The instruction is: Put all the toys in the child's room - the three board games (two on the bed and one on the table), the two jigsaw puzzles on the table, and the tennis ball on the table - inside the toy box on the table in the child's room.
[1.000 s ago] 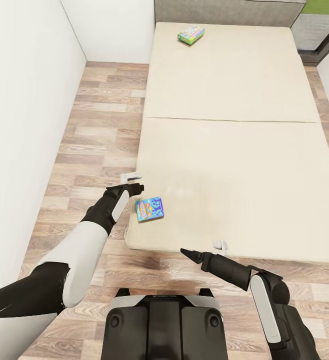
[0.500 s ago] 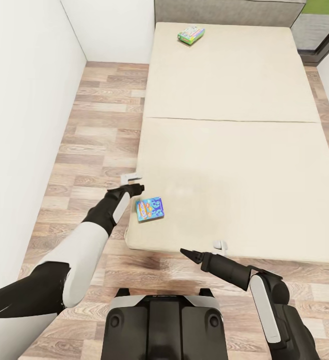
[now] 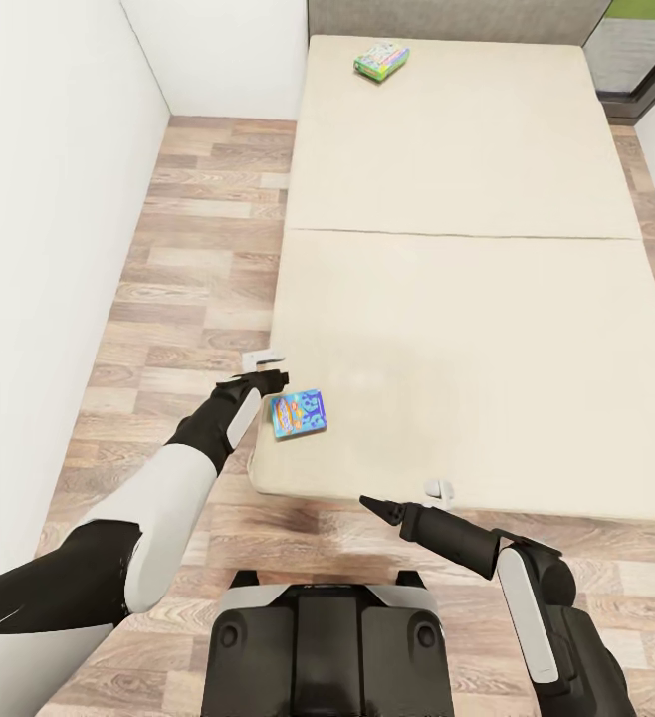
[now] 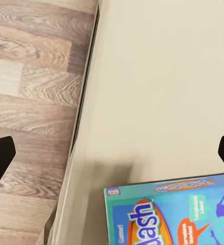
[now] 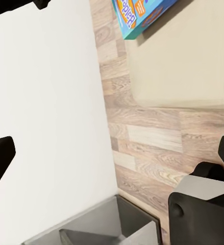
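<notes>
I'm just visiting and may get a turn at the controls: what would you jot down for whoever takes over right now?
Left gripper: open, holding nothing, beside the blue board game at the near corner of the bed.
Right gripper: open, holding nothing, at the bed's near edge.
Second board game: lying at the far end of the bed.
Done: nothing visible; both games on the bed are unpicked.
Left: grasp the blue game, probably first, then the far one, and carry them to the toy box. The other toys aren't in view here.

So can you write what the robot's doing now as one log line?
stage: reaching | left end effector: open, beside blue board game | right end effector: open, empty | second board game: far end of bed
</notes>
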Robot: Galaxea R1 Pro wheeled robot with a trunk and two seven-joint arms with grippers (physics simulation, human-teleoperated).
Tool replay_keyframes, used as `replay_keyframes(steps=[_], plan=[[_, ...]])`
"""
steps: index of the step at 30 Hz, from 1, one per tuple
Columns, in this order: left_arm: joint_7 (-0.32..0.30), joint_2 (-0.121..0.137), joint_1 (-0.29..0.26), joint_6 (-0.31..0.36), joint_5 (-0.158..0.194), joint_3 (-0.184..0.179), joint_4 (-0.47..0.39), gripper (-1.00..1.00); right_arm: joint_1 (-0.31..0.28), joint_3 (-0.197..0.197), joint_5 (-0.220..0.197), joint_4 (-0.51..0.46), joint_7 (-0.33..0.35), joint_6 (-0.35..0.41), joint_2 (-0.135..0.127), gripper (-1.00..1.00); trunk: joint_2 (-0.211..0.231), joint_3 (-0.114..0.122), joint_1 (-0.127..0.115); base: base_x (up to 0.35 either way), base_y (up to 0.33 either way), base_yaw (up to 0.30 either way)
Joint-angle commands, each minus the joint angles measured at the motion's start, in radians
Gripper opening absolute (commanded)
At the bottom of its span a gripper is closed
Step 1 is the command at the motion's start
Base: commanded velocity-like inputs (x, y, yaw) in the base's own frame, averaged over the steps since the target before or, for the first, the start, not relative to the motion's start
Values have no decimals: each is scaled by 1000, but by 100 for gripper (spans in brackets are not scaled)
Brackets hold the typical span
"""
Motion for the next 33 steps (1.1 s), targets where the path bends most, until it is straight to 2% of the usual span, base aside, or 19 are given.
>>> replay_keyframes(steps=[1, 14, 33], plan=[[5, 0, 0, 4, 11, 0, -1, 100, 0, -2, 2, 0, 4, 5, 1, 100, -1, -3, 0, 0, 0, 0], [5, 0, 0, 4, 11, 0, -1, 100, 0, -2, 1, 1, 0, 0, 2, 100, -1, -22, 0, 0, 0, 0], [5, 0, 0, 4, 11, 0, -1, 100, 0, 10, 1, 2, 1, -3, 2, 100, -1, -24, 0, 0, 0, 0]])
